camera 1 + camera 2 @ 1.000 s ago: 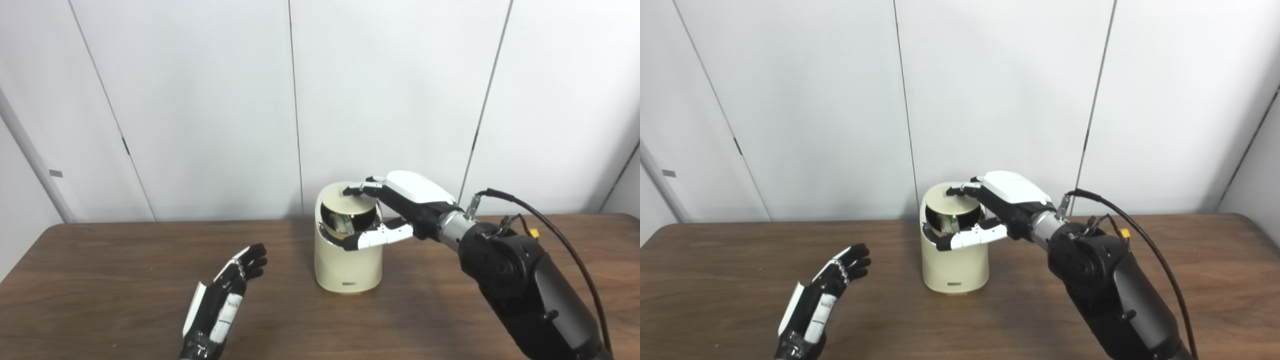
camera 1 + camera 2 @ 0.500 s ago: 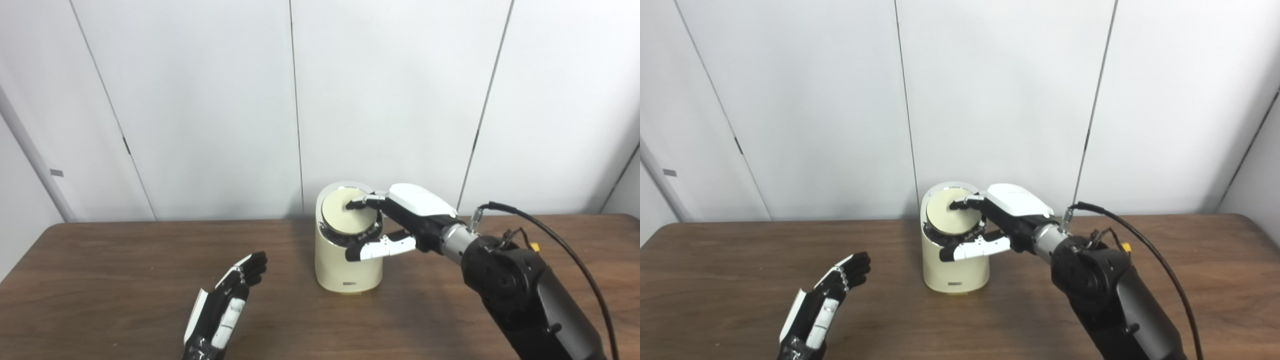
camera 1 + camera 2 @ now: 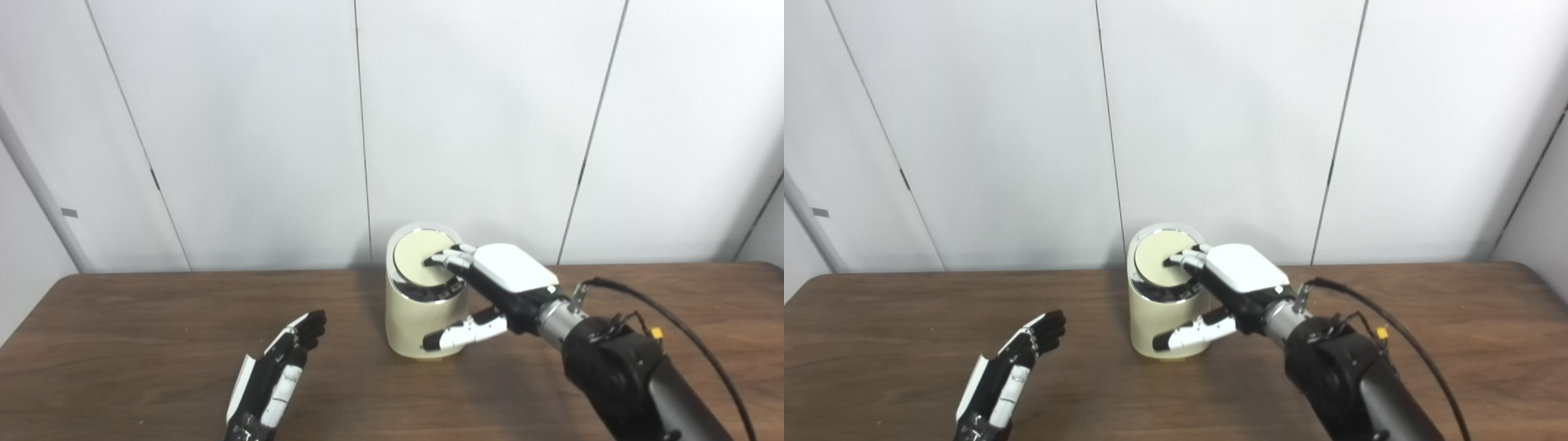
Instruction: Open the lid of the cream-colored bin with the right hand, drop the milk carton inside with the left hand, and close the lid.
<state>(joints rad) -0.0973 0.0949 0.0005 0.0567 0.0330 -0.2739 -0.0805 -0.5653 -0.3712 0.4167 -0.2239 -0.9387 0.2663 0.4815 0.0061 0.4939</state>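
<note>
Item 1: left hand [image 3: 277, 373], black and white, low over the dark brown wooden worktop [image 3: 122, 343], well apart from the bin; fingers close together and partly curled, palm turned inward, holding nothing.

Item 2: cream-coloured cylindrical plastic bin [image 3: 422, 318], upright at worktop centre near the back edge. Its round, flat cream lid [image 3: 416, 266] lies tilted toward the camera within a chrome ring, a dark reflection showing along the front edge (fully seated, by appearance).

Item 3: milk carton, not visible; presumably inside the bin, behind the lid.

Item 4: right hand [image 3: 490, 288], reaching in from the bin's right. Its fingertips [image 3: 438, 260] press on the lid's right portion; the thumb extends across the bin's front wall. Fingers apart, grasping nothing.

Governing relation: the lid lies directly under the right fingertips; the right hand is much the nearer.
</note>
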